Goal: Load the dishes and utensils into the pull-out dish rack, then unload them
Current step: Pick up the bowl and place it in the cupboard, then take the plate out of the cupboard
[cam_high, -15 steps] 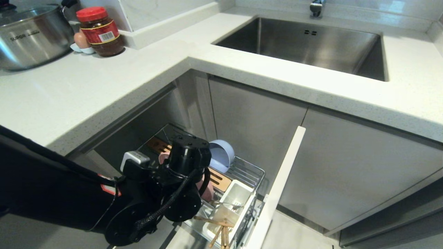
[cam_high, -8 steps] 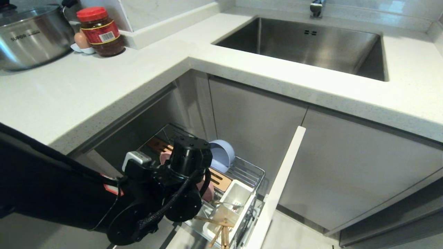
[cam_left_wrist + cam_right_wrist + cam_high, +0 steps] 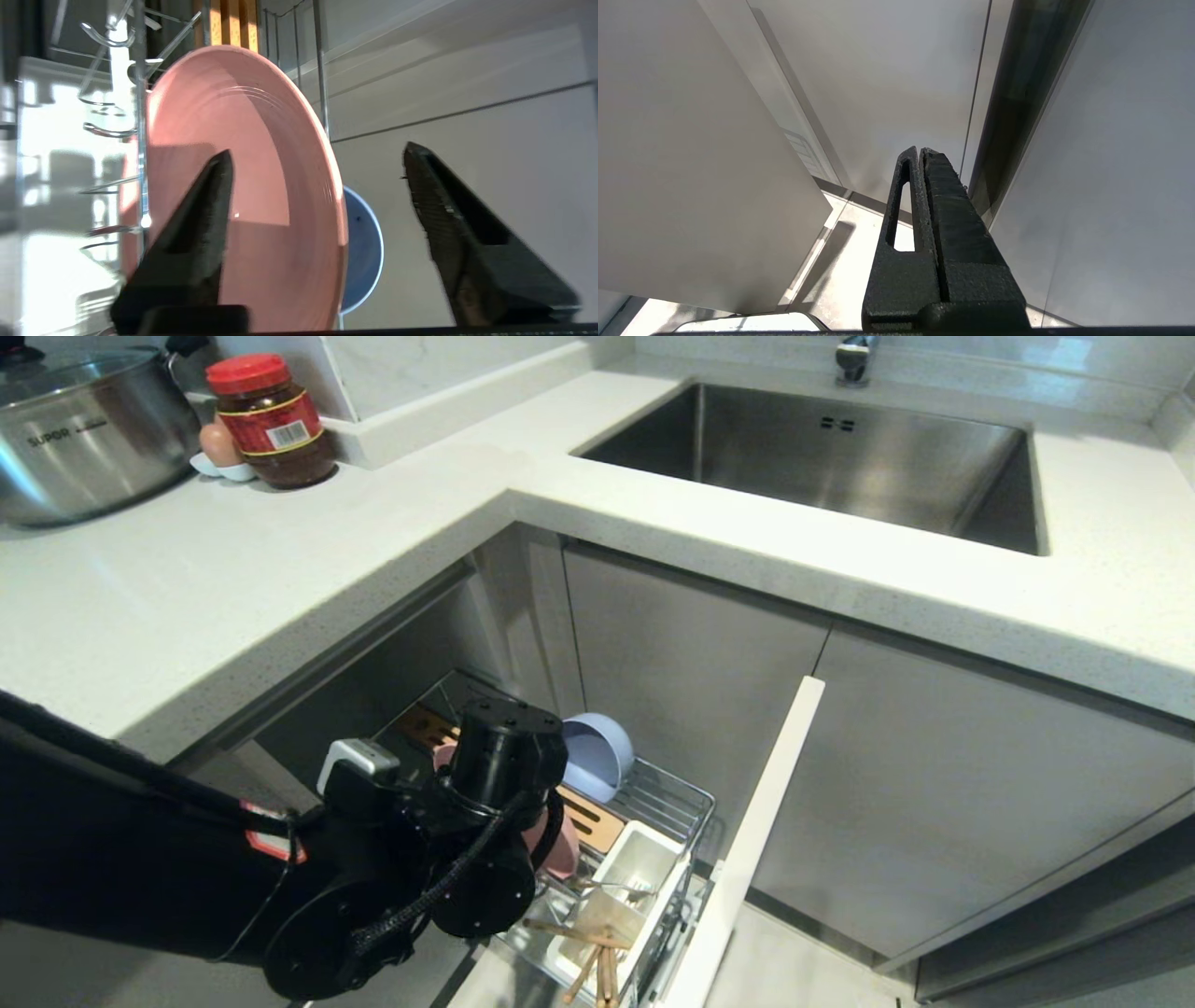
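Pink plate (image 3: 261, 196) upright on edge in rack (image 3: 667, 803)

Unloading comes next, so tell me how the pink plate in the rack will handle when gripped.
The pink plate looks rigid and probably breakable. Its matte rim should grip fairly well. Standing on edge among the rack wires, it may tip once lifted free.

Pale speckled L-shaped countertop (image 3: 308, 569). Steel sink (image 3: 822, 457) set into it, faucet (image 3: 854, 357) behind. Far left corner: lidded steel pot (image 3: 79, 429), red-capped jar of dark sauce (image 3: 273, 422) beside egg in white holder (image 3: 221, 450). Grey cabinet doors (image 3: 934, 784) below.
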Tool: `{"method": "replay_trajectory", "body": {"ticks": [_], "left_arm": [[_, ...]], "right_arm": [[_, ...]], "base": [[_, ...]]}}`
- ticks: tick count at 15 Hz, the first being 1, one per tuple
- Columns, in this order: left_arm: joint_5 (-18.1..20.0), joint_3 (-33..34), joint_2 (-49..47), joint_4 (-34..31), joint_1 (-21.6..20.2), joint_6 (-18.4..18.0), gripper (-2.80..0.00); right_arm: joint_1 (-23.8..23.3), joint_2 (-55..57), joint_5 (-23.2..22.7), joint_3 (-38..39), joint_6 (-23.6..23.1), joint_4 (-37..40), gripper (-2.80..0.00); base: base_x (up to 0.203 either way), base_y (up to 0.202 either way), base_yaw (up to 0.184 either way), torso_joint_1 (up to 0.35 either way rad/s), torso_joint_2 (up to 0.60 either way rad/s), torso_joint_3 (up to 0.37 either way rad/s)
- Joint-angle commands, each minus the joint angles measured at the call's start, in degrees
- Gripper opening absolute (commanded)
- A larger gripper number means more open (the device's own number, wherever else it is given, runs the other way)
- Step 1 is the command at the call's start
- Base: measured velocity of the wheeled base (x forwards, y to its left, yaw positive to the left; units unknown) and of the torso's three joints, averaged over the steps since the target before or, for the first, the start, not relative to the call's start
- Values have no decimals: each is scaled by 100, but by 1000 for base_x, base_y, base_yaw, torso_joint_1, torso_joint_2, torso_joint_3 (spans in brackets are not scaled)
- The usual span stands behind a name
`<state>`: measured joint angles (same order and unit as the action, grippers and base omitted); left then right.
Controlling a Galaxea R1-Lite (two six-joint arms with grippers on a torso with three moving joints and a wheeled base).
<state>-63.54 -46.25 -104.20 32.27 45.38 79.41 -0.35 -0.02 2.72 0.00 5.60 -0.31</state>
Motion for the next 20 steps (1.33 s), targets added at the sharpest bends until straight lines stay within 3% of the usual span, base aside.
{"method": "replay_trajectory", "body": {"ticks": [1,5,6,11,12,16,17,20], "left_arm": [[-28,-107,393,-389,102,52,0],[-56,-333,1240,-1512,376,68,0],[-102,-366,1464,-1687,405,71,-280],[-364,-805,2518,-3035,746,25,-280],[-399,-916,2691,-3250,756,-123,-280],[-372,-1396,3534,-3413,657,-1676,-280],[-285,-1543,3766,-3409,478,-2218,-280],[238,-1813,4333,-3406,-320,-3319,-280]], "right_arm": [[0,-15,1,0,3,-4,-280],[0,-16,1,0,3,-4,-280],[0,-17,1,0,3,-4,-280],[0,-15,1,0,3,-4,-280],[0,-15,1,0,3,-4,-280],[0,-21,1,0,3,-4,-280],[0,-15,1,0,3,-4,-280],[0,-15,1,0,3,-4,-280]], "base": [[0,0,0,0,0,0],[0,0,0,0,0,0],[0,0,0,0,0,0],[0,0,0,0,0,0],[0,0,0,0,0,0],[0,0,0,0,0,0],[0,0,0,0,0,0],[0,0,0,0,0,0]]}}
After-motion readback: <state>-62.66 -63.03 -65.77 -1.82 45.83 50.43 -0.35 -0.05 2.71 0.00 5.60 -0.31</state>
